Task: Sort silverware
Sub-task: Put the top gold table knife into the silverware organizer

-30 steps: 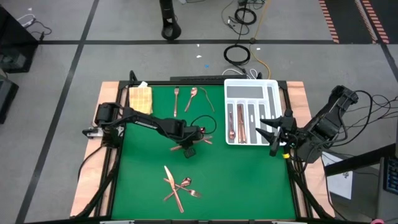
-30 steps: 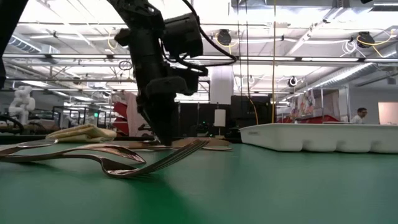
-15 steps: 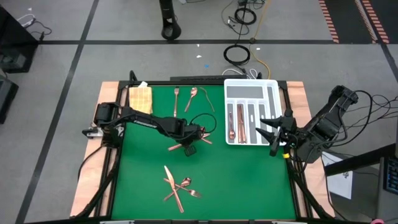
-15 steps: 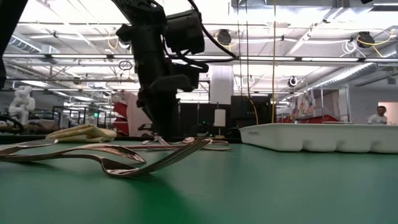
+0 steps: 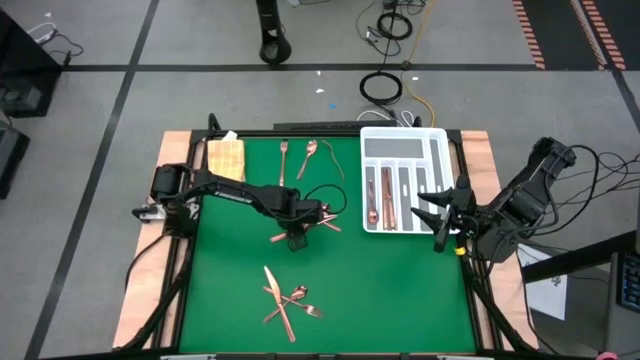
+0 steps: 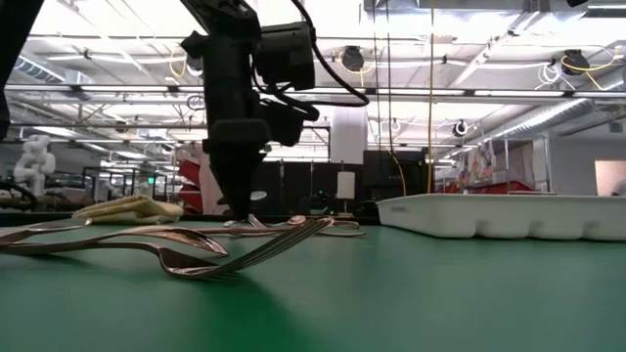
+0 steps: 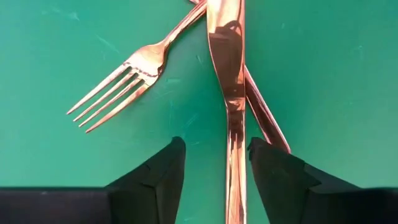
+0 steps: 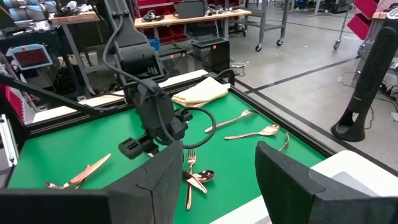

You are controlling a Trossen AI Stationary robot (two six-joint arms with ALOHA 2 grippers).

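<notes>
Mid-surface, my left pincer down over knife, fingers parted astride handle, not clamped. Knife lies flat across fork. Judge it stiff, light, slick, thin; pinch narrow handle squarely. Right pincer waits open beside white tray.

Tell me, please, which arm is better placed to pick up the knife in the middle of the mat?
The left. Its gripper is open with a finger on each side of the knife, while the right gripper waits by the white tray.
</notes>
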